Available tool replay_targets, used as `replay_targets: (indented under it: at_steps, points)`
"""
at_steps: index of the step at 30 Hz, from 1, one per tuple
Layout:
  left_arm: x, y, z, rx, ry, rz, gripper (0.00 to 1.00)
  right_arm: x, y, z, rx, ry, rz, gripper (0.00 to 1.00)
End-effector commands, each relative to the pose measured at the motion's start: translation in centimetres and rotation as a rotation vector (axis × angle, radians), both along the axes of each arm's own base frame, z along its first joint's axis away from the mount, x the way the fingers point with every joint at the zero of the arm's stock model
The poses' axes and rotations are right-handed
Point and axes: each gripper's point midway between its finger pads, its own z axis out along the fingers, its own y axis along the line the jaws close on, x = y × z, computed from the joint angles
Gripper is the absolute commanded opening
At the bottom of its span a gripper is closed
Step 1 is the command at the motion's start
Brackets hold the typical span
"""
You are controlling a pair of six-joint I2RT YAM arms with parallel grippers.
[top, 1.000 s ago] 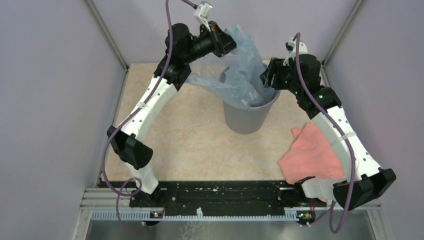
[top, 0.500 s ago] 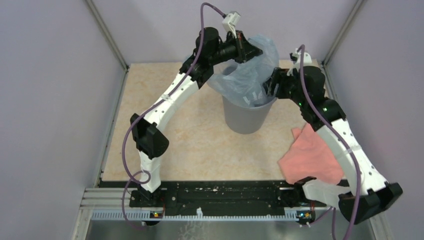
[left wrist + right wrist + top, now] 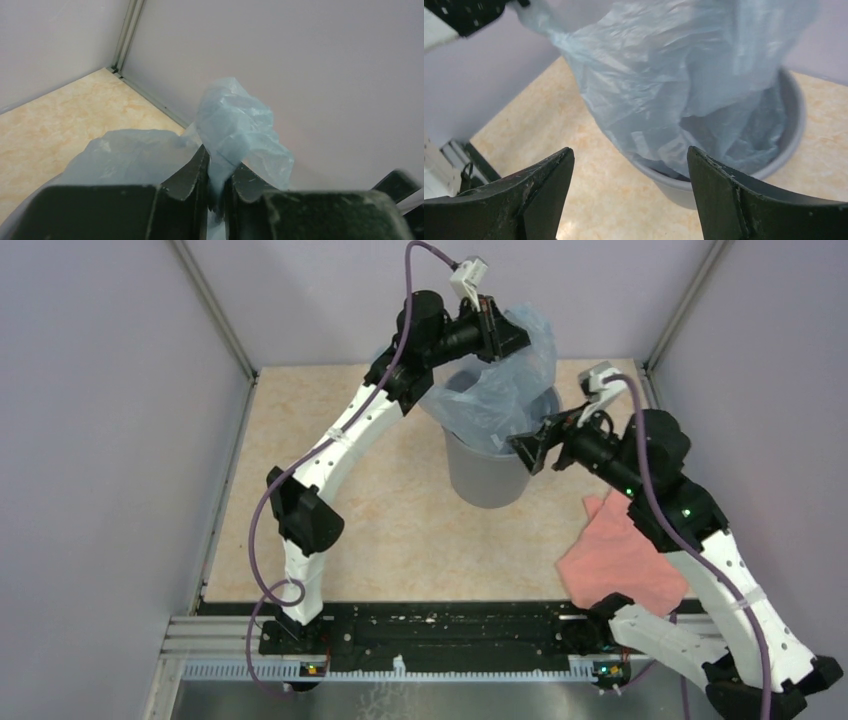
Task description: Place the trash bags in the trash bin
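The grey round trash bin [image 3: 488,478] stands on the table at the back middle. The pale blue trash bag [image 3: 500,390] hangs from above into the bin's mouth, its lower part inside. My left gripper [image 3: 522,338] is shut on the bag's top, above the bin's far rim; in the left wrist view the bag [image 3: 235,125] is pinched between the jaws of the left gripper [image 3: 216,167]. My right gripper [image 3: 522,447] is open and empty, just over the bin's right rim. The right wrist view shows the open right gripper [image 3: 630,160] facing the bag [image 3: 674,65] and bin [image 3: 784,145].
A salmon-pink cloth [image 3: 622,550] lies on the table at the right, partly under the right arm. Purple walls and metal frame posts close in the table at the back and sides. The black base rail [image 3: 440,625] runs along the near edge.
The right gripper has let go, drawn back out of the bin toward the near side and now stands open. The left gripper has stayed above the bin holding the bag's top.
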Motion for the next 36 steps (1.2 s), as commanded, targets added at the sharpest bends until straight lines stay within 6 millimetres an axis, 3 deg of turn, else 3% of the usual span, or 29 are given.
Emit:
replay_targets:
  at_steps: [1,3,6,9,14,18,22,28,32,36]
  points:
    - [-1.3,-0.1,3.8,-0.073,-0.053,-0.021,0.28,1.4,2.7,-2.7,-0.138,0.001,0.036,0.84]
    - [-1.8,0.0,4.4,-0.085,-0.050,-0.032,0.43,2.0,3.2,-3.1,-0.164,0.001,0.025,0.83]
    - [-2.5,0.4,5.4,-0.098,-0.051,-0.042,0.57,3.1,3.4,-3.6,-0.179,0.005,-0.022,0.77]
    - [-3.7,1.1,7.1,-0.123,-0.064,-0.053,0.72,4.0,2.8,-4.6,-0.196,0.014,-0.094,0.60]
    - [-6.4,2.3,10.7,-0.186,-0.113,-0.089,0.89,4.9,2.3,-5.9,-0.175,0.030,-0.174,0.23]
    - [-8.3,3.2,12.3,-0.214,-0.123,-0.119,0.96,5.8,2.5,-7.2,-0.174,0.035,-0.222,0.13]
    - [-9.9,4.2,13.8,-0.240,-0.159,-0.137,0.99,5.9,3.4,-7.9,-0.181,0.042,-0.219,0.13]
    - [-10.6,5.1,13.5,-0.212,-0.153,-0.113,0.99,5.9,3.2,-7.4,-0.181,0.046,-0.233,0.16]
    - [-10.3,5.7,11.9,-0.162,-0.126,-0.065,0.99,5.4,3.4,-7.6,-0.177,0.075,-0.208,0.35]
    - [-11.0,7.8,12.2,-0.145,-0.165,0.014,0.99,4.3,2.9,-6.5,-0.155,0.084,-0.199,0.56]
